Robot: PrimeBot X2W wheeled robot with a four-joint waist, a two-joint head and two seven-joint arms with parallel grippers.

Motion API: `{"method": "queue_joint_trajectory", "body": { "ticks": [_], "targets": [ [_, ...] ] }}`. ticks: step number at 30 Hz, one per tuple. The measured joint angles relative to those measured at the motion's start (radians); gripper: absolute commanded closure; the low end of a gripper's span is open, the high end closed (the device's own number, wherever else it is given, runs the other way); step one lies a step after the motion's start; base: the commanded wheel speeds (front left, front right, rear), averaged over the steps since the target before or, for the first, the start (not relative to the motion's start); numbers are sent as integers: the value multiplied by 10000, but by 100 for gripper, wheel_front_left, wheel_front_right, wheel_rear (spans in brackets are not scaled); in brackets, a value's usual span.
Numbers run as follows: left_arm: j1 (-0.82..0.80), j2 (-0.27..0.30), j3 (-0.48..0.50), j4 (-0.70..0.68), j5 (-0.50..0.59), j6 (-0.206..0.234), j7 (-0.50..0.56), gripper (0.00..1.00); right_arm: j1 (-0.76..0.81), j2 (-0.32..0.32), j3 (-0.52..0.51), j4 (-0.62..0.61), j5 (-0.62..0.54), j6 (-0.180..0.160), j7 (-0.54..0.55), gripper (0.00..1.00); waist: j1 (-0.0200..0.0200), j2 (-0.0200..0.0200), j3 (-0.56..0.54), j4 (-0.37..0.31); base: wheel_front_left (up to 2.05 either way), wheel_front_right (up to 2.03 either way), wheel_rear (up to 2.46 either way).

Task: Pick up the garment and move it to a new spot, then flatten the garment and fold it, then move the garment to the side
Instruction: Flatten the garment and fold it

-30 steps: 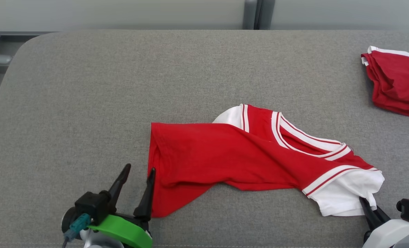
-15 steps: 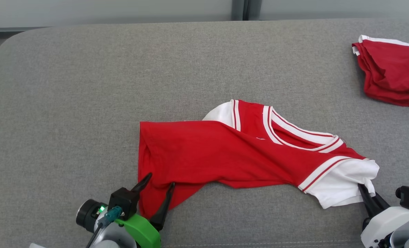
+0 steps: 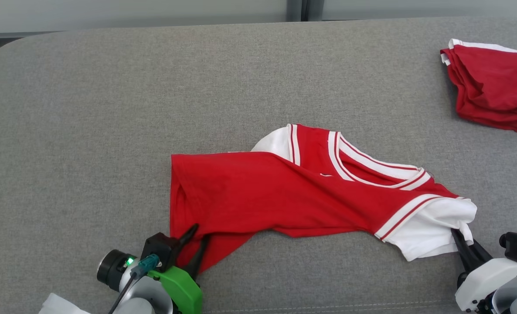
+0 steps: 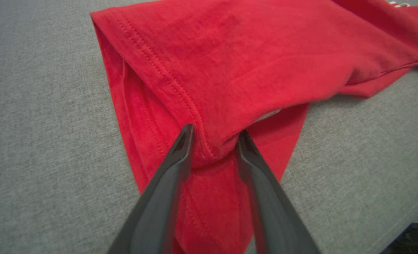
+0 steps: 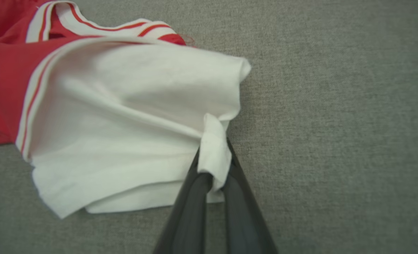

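The garment (image 3: 284, 196), a red shirt with white sleeves and striped trim, lies crumpled across the middle of the grey cushioned surface (image 3: 88, 131). At its lower left corner my left gripper (image 3: 196, 233) straddles the hem. In the left wrist view the left gripper (image 4: 215, 133) has its jaws partly open, with a puckered fold of red cloth (image 4: 247, 60) between the tips. My right gripper (image 3: 455, 235) is at the lower right. In the right wrist view the right gripper (image 5: 212, 169) is shut on the edge of the white sleeve (image 5: 124, 116), which wraps over its fingertips.
A second red garment (image 3: 494, 87) lies folded at the far right of the surface. The surface's rounded left corner and back edge meet a pale wall. A white object (image 3: 60, 305) shows at the bottom left edge.
My left gripper has moved right onto the hem corner and its jaws have narrowed around the cloth. The head camera has shifted a little. The right gripper keeps its hold on the sleeve.
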Motion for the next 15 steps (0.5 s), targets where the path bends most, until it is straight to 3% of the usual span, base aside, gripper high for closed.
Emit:
{"method": "queue_joint_trajectory", "body": {
  "ticks": [10,15],
  "targets": [
    [-203,-86,-8,380,-82,-67,-174,100,-101,13,-25,-163,86,0,-12,100,0,0,-101,94,0,0,0],
    [-450,-81,127,52,-242,-67,-173,100,-493,27,-268,-880,558,0,-44,100,0,0,-253,192,0,0,0]
  ]
}}
